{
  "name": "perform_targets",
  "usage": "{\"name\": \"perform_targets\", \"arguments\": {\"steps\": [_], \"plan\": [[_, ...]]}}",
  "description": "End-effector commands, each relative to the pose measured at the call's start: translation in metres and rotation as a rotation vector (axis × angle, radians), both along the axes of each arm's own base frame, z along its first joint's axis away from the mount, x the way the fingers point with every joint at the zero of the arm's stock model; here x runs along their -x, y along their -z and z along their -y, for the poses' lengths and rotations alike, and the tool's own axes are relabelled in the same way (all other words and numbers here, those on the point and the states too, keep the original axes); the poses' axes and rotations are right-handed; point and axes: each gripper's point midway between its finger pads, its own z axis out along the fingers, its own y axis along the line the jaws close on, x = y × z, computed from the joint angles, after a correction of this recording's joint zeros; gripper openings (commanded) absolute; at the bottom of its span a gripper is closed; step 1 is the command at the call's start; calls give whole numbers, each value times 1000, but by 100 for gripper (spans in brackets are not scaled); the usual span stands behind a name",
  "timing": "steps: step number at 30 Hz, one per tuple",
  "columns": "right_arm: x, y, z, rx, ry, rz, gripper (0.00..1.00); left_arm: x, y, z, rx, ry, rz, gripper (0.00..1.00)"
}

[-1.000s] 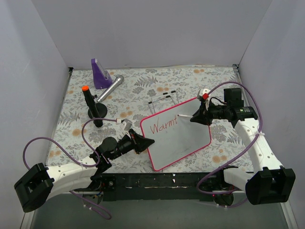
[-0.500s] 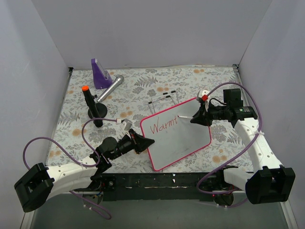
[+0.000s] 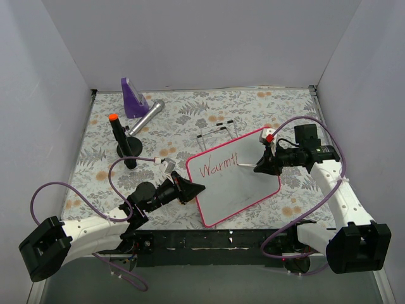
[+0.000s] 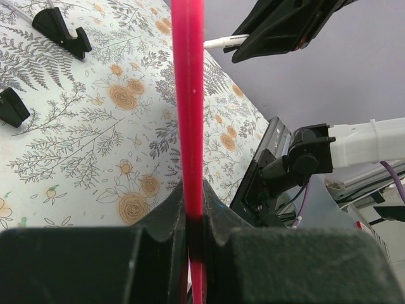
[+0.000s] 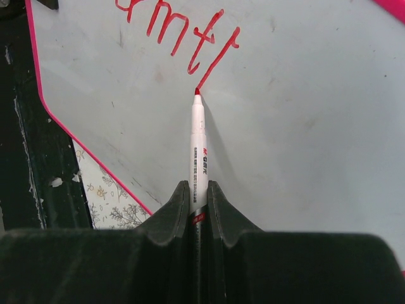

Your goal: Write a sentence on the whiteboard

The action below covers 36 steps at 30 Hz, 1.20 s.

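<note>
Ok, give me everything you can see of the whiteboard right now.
The whiteboard is a small glossy white rectangle with a pink-red rounded-corner frame, turned askew to the flowered table. Red lettering reading "Warmt" plus one further stroke runs along its upper part; the rest is blank, faintly smudged. The left gripper is clamped on its left frame edge. The red-tipped marker held in the right gripper has its tip at the last stroke's end.

pink-framed whiteboard [image 3: 243, 189], red lettering [image 3: 218, 167], floral table [image 3: 190, 115]
</note>
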Motion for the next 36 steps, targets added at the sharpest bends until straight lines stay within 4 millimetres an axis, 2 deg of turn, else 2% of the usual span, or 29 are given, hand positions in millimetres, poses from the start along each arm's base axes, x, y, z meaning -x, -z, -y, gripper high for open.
{"name": "perform_targets", "arguments": {"steps": [1,5,11,27,36], "plan": [[-9,-15,0,-12,6,54,1,4,-24,2,55,26,96,0],[-19,-32,-4,-42,15,81,1,4,-25,2,56,26,98,0],[-29,-42,-6,-57,29,93,1,4,-24,2,54,27,95,0],[-35,-36,4,-23,85,90,1,5,-24,0,56,24,98,0],[-22,-21,7,7,47,58,1,5,-25,0,55,25,102,0]]}}
